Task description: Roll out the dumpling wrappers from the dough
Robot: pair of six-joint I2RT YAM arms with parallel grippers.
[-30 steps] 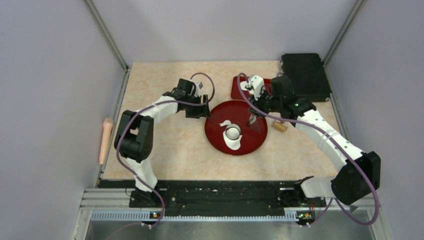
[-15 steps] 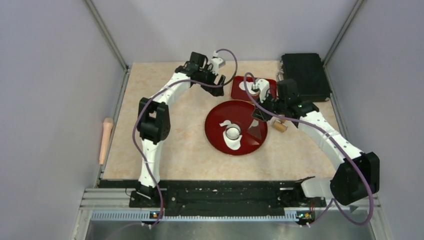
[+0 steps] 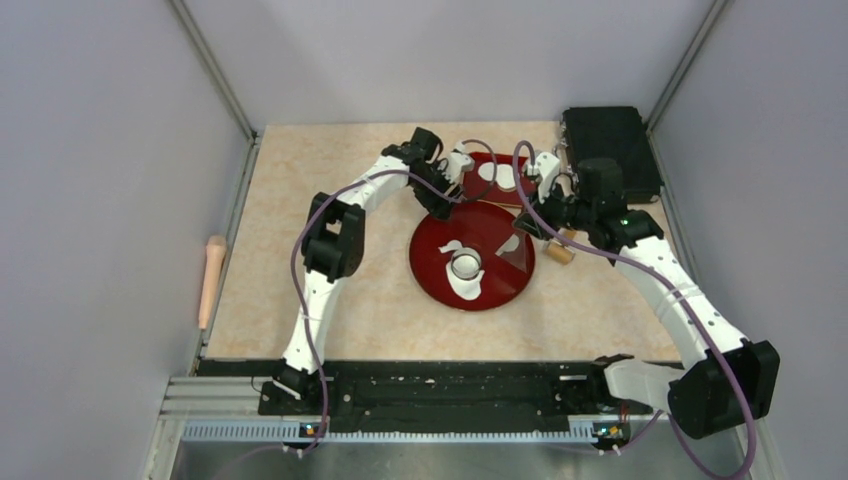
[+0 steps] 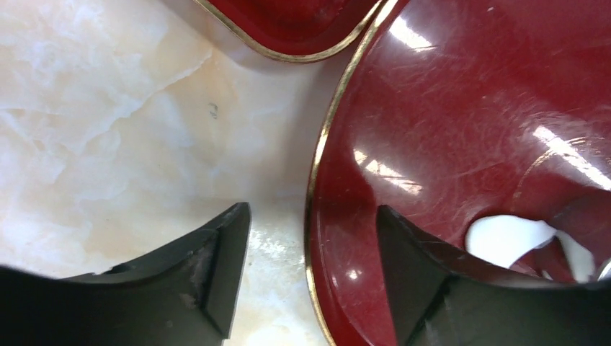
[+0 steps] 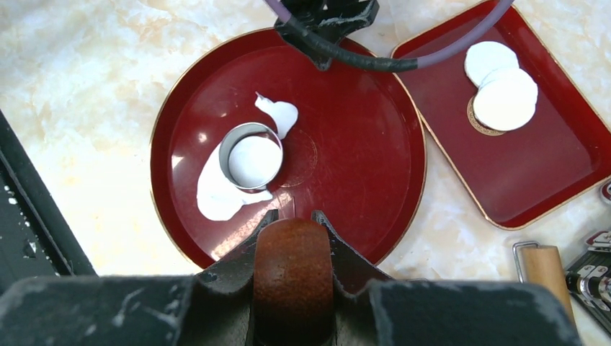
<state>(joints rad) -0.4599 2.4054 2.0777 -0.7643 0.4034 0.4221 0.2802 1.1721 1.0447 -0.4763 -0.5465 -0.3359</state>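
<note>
**Left arm swinging up to the plate/tray gap, right arm hovering with its load**

Left arm is now reaching into the upper centre of the top view. A second ago it was sitting off the left rim of the round plate [image 4: 447, 130]. Right arm is hovering nearly still over the plate's upper right edge.

Left fingers [image 4: 209, 281] are standing wide and holding nothing. They are straddling the plate's gold rim, one over bare worktop [image 4: 108, 108] and the other over the red surface. My read: they are lining up to pinch the rim and steady or shift the plate.

Right fingers [image 5: 241, 252] are clamping tight on a brown cylinder [image 5: 293, 274] and hanging above the plate's edge. Can't tell what the cylinder is; guessing a spatula handle.

Metal ring [image 5: 250, 156] is sitting pressed into the dough [image 5: 212, 194] at the left of the plate in the right wrist view. A round of dough is showing inside the ring, ragged sheet is trailing out below it, and a small scrap [image 5: 279, 114] is lying just beside it. Finished dumpling wrappers [image 5: 501, 90] are lying overlapped in the rectangular tray [image 5: 547, 173], upper right of that view, parked clear of the cutting.

Room for moving:
- The tray corner and plate rim are nearly meeting, with open worktop under the outer left finger.
- Left wrist and cable are crowding the plate's top edge in the right wrist view, so both wrists are working close together.
- A wooden-handled tool [image 3: 560, 252] is lying just beside the plate under the right arm.
- The rolling pin [image 3: 212, 280] is lying well apart at the far left edge.
- The lower left of the worktop is offering the most room.
</note>
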